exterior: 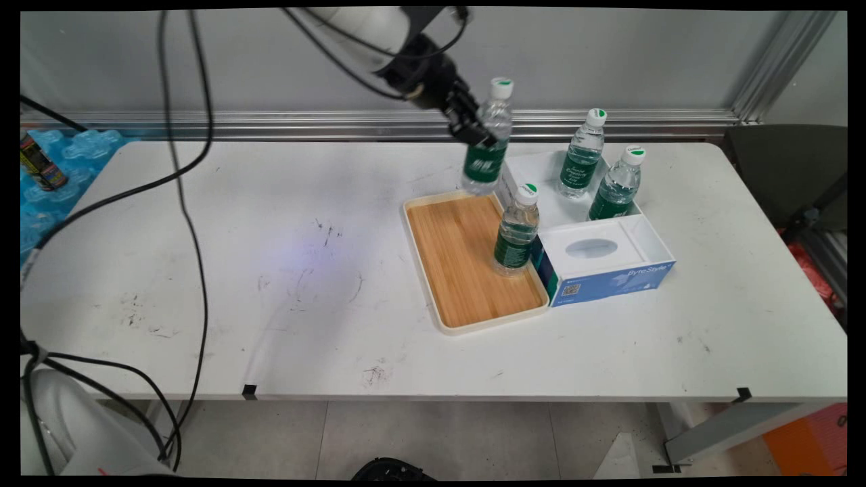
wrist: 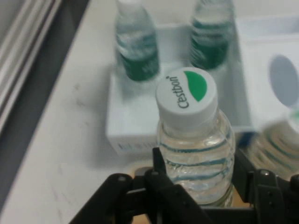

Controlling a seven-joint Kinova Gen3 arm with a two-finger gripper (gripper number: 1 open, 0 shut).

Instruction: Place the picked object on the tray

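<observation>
My gripper (exterior: 482, 138) is shut on a water bottle (exterior: 488, 138) with a green label and white cap, held slightly tilted above the far end of a wooden tray (exterior: 460, 270). In the hand view the held bottle (wrist: 195, 140) fills the middle, its cap (wrist: 187, 95) reading Cestbon, clamped between my black fingers (wrist: 161, 172). A second bottle (exterior: 516, 231) stands upright on the tray's right side. Two more bottles (exterior: 582, 155) (exterior: 617, 184) stand in a white box (exterior: 541, 196) behind the tray; the hand view shows those two bottles (wrist: 136, 46) (wrist: 211, 35) blurred.
A blue and white tissue box (exterior: 605, 264) lies against the tray's right edge, in front of the white box. A can (exterior: 40, 162) stands on blue packaging off the table's far left. Black cables (exterior: 183, 189) hang over the left half of the table.
</observation>
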